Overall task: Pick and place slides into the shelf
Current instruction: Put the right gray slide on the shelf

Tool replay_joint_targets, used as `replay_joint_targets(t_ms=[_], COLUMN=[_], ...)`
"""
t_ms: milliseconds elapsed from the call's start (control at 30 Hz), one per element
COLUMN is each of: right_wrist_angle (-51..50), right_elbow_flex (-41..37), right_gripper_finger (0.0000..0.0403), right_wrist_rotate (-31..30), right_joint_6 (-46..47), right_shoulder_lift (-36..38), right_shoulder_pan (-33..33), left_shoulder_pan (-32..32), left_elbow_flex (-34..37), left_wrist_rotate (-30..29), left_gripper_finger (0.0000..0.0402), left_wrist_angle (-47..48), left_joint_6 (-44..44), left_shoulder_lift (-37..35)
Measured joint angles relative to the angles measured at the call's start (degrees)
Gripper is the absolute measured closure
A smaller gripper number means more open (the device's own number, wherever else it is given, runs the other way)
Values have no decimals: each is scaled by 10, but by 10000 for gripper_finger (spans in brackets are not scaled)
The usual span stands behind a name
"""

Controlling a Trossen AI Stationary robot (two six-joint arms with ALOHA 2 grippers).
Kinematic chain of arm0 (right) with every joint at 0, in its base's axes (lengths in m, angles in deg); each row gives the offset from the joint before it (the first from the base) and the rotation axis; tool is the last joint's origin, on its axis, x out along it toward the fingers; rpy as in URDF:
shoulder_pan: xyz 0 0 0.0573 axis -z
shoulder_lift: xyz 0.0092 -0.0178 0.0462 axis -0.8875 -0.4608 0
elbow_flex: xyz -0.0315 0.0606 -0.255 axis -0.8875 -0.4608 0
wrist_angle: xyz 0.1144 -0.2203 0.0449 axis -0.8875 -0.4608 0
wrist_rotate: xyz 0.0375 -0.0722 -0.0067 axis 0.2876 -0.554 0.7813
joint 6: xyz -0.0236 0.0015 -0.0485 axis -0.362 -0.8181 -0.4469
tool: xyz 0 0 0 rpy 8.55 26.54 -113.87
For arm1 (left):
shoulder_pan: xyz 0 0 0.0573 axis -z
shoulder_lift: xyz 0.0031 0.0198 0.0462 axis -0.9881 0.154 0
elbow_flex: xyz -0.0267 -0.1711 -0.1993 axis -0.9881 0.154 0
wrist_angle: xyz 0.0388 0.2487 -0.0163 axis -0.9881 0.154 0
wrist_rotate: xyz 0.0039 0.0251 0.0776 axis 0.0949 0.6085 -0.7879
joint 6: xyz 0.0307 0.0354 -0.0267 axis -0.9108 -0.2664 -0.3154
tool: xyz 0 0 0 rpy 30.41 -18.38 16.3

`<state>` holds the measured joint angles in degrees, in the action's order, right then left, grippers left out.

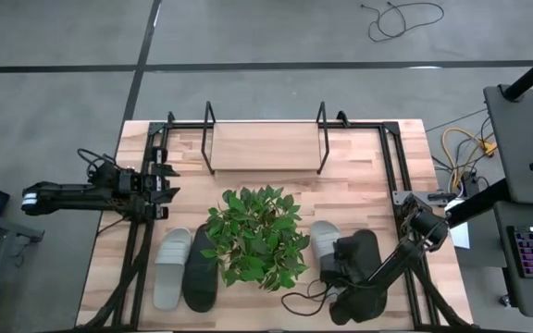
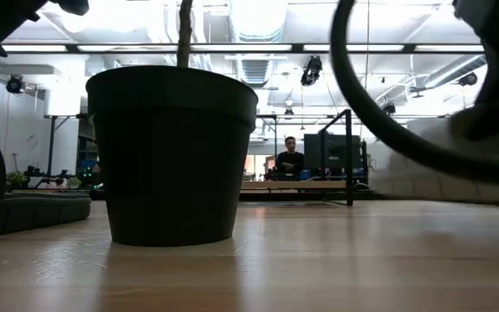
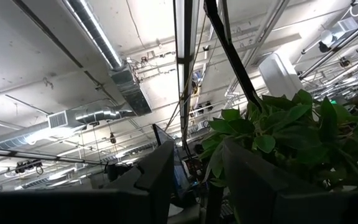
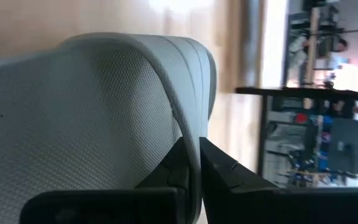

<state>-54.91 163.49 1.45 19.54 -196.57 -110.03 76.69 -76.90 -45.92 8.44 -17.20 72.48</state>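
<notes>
Right gripper (image 4: 191, 158): jaws pinch the wide strap of the light grey foam slide (image 4: 98, 124).
Slide: looks light, bendy; strap is the best hold.
Left gripper (image 1: 160, 180): waits, jaws partly apart, holding nothing.

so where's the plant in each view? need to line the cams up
High view: plant at table centre, between the slide pairs.
Low view: its dark pot left of centre, stem rising out of frame.
Left wrist view: leaves at the right.
Right wrist view: not in it; light grey slide pinched by the right gripper.
Shared landmark: the wooden table top, in all but the left wrist view.
</notes>
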Motion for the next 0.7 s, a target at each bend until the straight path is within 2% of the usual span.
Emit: replay_joint_targets(t_ms=[300, 567, 700], right_wrist_angle=[0, 2, 2], right_elbow_flex=[12, -6, -31], right_gripper_finger=[391, 391, 391], right_wrist_rotate=[-61, -118, -119], right_joint_6=[47, 17, -8], right_shoulder_lift=[50, 167, 236], right_shoulder_pan=[4, 3, 3], left_shoulder_pan=[0, 0, 0], left_elbow_flex=[0, 0, 0], left_wrist_rotate=[0, 0, 0], left_gripper_finger=[278, 278, 278], left_wrist_angle=[0, -1, 0], left_joint_6=[0, 0, 0], left_shoulder_lift=[1, 1, 0])
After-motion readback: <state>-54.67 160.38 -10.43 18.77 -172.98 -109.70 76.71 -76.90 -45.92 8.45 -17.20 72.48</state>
